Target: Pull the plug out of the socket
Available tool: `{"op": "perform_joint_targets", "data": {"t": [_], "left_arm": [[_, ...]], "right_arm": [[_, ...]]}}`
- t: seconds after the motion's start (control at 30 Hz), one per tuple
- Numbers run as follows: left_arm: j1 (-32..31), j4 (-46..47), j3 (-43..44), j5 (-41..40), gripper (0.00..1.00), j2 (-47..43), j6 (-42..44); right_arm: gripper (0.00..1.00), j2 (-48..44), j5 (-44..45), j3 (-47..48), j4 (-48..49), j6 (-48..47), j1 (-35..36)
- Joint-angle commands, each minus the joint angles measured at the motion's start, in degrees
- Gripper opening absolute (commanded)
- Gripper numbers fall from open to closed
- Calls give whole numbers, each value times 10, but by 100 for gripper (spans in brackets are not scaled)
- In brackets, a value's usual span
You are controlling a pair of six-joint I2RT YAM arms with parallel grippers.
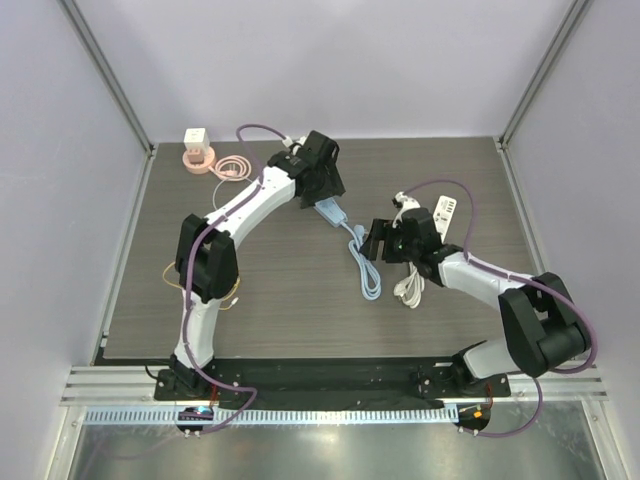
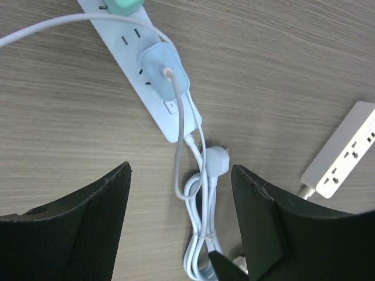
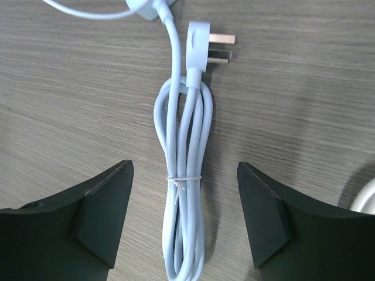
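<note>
Plug (image 2: pixel 164 70) seated in socket strip (image 2: pixel 130 44), strip's top cropped.

Seen from above: left gripper (image 1: pixel 322 190) poised over the far end of the blue power strip (image 1: pixel 331 211) on the dark table (image 1: pixel 280 300). Just right of the strip, right gripper (image 1: pixel 382 241) beside a bundled blue cable (image 1: pixel 365 272), white power strip (image 1: pixel 446 214) beyond. Far left of the strip, a pink coiled cable (image 1: pixel 232 167).
</note>
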Motion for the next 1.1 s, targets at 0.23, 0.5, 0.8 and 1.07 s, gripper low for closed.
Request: {"op": "perform_joint_targets", "data": {"t": [0.23,0.5,0.8,1.07], "left_arm": [[-1,-5,63,-40,65,53,-49],[-1,28,55,-61,62,70,-76],[-1,61,55,-86,58,97,-111],[0,86,60,-110,57,111,-110]], "right_arm": [[67,19,-28,-33,142,9,0],[64,31,-32,-41,159,7,-1],[62,40,-42,-37,157,10,0],[62,59,-50,-28,153,10,0]]}}
